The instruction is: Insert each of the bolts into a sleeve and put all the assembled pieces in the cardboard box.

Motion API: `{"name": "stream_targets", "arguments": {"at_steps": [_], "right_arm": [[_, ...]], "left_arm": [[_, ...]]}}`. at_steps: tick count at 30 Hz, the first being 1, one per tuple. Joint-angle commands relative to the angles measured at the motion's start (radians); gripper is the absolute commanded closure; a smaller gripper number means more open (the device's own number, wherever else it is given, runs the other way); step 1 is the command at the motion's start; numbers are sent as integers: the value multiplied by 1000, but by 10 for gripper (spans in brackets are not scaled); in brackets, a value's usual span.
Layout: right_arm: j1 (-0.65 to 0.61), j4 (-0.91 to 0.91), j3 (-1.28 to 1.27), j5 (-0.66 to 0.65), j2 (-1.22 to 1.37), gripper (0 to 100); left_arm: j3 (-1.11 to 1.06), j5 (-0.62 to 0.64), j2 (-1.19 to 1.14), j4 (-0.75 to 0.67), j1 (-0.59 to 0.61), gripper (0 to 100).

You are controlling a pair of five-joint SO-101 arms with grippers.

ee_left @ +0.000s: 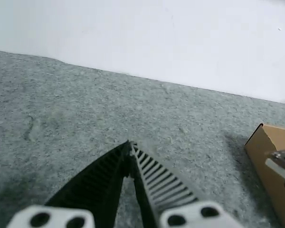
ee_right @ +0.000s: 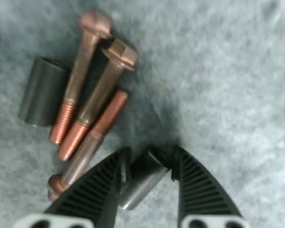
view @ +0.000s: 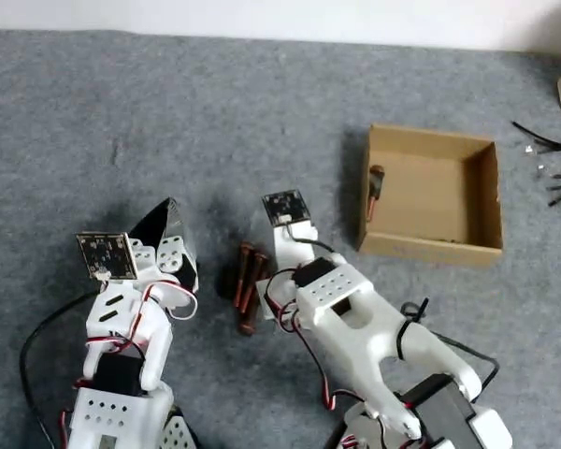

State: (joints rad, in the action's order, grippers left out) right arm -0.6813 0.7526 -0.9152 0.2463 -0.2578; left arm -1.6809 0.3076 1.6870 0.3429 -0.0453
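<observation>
Your right gripper [ee_right: 150, 151] is down on the mat with its jaws closed in to a narrow gap around a dark sleeve [ee_right: 145, 183]. The sleeve lies slantwise between the two fingers and looks to touch both, though you cannot tell how firmly it is pinched. Just beside that gripper lie three copper-coloured bolts [ee_right: 97, 97], close together and nearly parallel, one pointing the opposite way to the other two. A second sleeve [ee_right: 42, 91] rests on their far side, against the outermost bolt. Your left gripper [ee_left: 130, 145] has its fingertips together and nothing between them, above bare grey mat [view: 122, 112], well apart from the bolts. The cardboard box [view: 430, 248] stands past your right arm, with one assembled piece [view: 375, 187] against its near-side wall.
</observation>
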Motion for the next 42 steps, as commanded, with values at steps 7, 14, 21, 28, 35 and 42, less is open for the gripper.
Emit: {"name": "stream_targets", "arguments": {"at_steps": [7, 14, 21, 28, 35, 42], "right_arm": [[16, 15, 27, 2, 2, 875], [38, 24, -61, 2, 4, 875], [42, 47, -94, 0, 2, 884], [47, 45, -93, -121, 2, 994], [179, 50, -85, -121, -22, 995], [196, -2, -180, -170, -288, 995]], "left_arm": [[-22, -17, 7, -2, 13, 992], [-22, -17, 7, -2, 10, 992], [-22, -17, 7, -2, 12, 992], [-22, -17, 7, -2, 12, 992], [-22, -17, 7, -2, 12, 992], [-22, -17, 7, -2, 10, 992]]}}
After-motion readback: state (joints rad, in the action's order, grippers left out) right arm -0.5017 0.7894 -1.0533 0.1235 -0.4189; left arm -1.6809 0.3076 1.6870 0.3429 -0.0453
